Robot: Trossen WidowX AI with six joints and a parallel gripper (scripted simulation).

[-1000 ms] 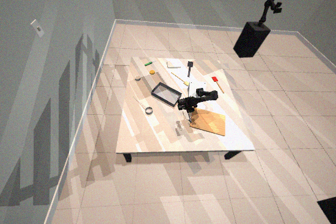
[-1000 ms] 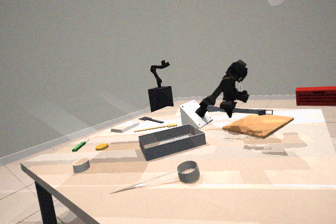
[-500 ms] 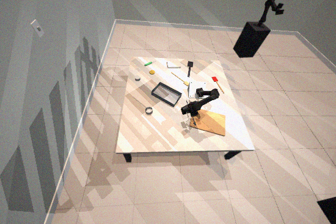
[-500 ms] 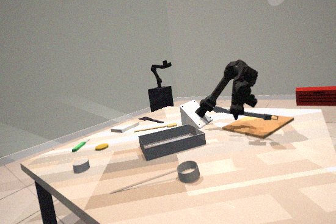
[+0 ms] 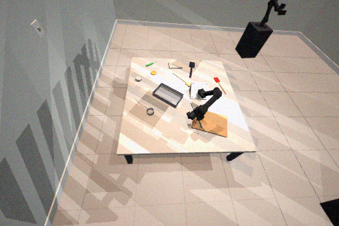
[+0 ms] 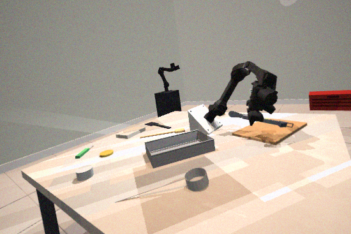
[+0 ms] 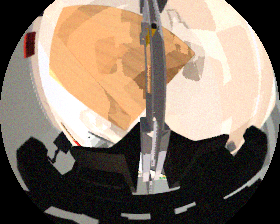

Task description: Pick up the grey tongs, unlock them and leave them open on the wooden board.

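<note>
Pinched on the tongs (image 5: 200, 122), the gripper (image 5: 193, 115) sits in the top view at the far-left corner of the board (image 5: 216, 125), arm bent from its base. The tin (image 5: 168, 95) lies well apart to the left with nothing across it, so the tongs are off it; they look like a thin dark line slanting over the board's corner.

From the exterior view, the gripper (image 6: 255, 117) points down just above the board (image 6: 271, 131), with the tongs (image 6: 265, 120) held roughly level and close over the wood, likely so they can be laid flat. Their far end reaches toward the board's right edge.

At the wrist, the tongs (image 7: 153, 85) run straight up from the fingers, arms close together, over the board (image 7: 100, 66). Whether the lock is released I cannot tell; they do not look spread.
</note>
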